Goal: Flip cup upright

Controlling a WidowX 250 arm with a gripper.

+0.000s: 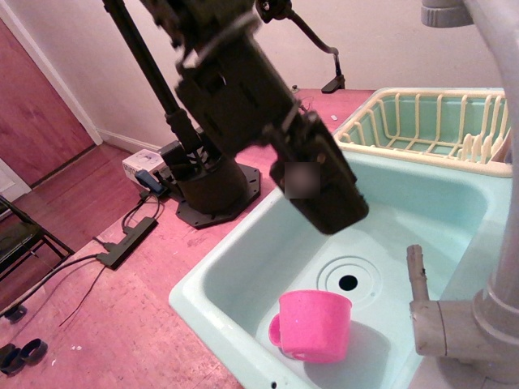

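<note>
The pink cup (pixel 314 325) stands in the near part of the pale green sink (pixel 243 267), just in front of the drain hole, with its small loop handle pointing left. Its wider end is on top and looks flat; I cannot tell whether that end is open. My black gripper (pixel 334 212) hangs over the sink's left half, above and a little behind the cup, and does not touch it. Its fingers do not show apart from the dark, blurred body, so its opening is unclear.
A cream dish rack (pixel 430 121) sits behind the sink at the right. A grey tap and pipe (pixel 454 316) stand at the near right. The arm's black base (pixel 212 186) is on the pink counter to the left, with cables and a power strip (pixel 126 241).
</note>
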